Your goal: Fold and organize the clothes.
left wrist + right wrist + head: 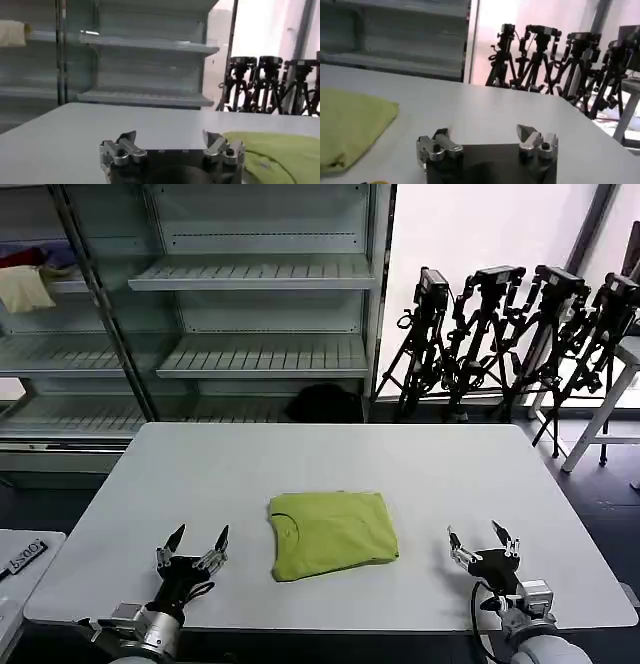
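Both claws hover low over the near edge of the white surface [250, 459], fingers spread and pinching nothing. Between them, somewhat farther in from the edge, lies the lime yellow-green T-shirt [333, 533], folded into a compact, roughly square bundle with its round neck turned toward the left claw [195, 546]. The right claw [482, 542] stands well apart from the shirt's opposite side, and the left claw is likewise clear of the cloth, touching nothing.

From the left wrist camera, the left claw's [170, 141] two metal fingertips point out across the bare surface [75, 135], and a corner of the shirt [280, 152] shows just beyond one fingertip. From the right wrist camera, the right claw [485, 136] is equally spread, with the shirt's [350, 125] rounded edge lying off to one side on the surface [485, 107].

Beyond the claws, past the far edge of the surface, stands a pale metal shelving unit [260, 314]; a cream cloth [25, 287] and a bit of red cloth [25, 256] sit on an upper shelf beyond the left claw. Beyond the right claw, a row of black tripods [510, 334] leans by a bright window.

A dark object [325, 402] on the floor under the shelves is too dim to identify. The shirt's printed graphic cannot be made out, and both arms are cut off at the frame's lower edge.
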### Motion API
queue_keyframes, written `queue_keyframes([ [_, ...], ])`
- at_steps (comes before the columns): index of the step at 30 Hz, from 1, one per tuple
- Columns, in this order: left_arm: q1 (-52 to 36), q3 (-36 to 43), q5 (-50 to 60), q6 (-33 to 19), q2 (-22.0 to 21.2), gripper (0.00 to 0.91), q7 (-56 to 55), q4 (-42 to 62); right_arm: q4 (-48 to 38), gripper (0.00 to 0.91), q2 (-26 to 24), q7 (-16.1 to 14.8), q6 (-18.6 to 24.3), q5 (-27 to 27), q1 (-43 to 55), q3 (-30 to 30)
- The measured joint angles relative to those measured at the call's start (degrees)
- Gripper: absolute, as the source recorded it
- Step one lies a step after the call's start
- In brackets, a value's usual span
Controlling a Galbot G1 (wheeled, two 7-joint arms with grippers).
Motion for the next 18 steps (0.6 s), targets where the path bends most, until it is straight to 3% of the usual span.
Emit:
queue_keyframes([
  [18,-0.95,0.13,-1.08,-0.41,-0.01,0.907,-0.02,-0.69,-0.11,0.907,1.02,-0.53,-0.61,-1.66,2.27,-0.12],
])
